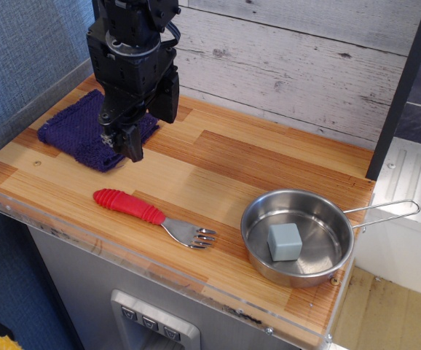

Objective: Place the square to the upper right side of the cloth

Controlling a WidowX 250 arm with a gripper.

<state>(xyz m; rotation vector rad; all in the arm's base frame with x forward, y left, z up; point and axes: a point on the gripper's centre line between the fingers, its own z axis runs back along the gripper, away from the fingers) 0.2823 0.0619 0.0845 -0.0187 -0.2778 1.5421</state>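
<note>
Observation.image, square [285, 241] in pan [258, 211], far from pincer [122, 143]

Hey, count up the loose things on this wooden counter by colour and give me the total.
Purple: 1, the cloth
Red and silver: 1, the fork with a red handle
Silver: 1, the pan
Grey-blue: 1, the cube inside the pan
Total: 4

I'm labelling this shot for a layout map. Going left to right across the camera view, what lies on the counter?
cloth with the gripper over its right part → fork → steel pan holding the square, its wire handle reaching farthest right.
</note>
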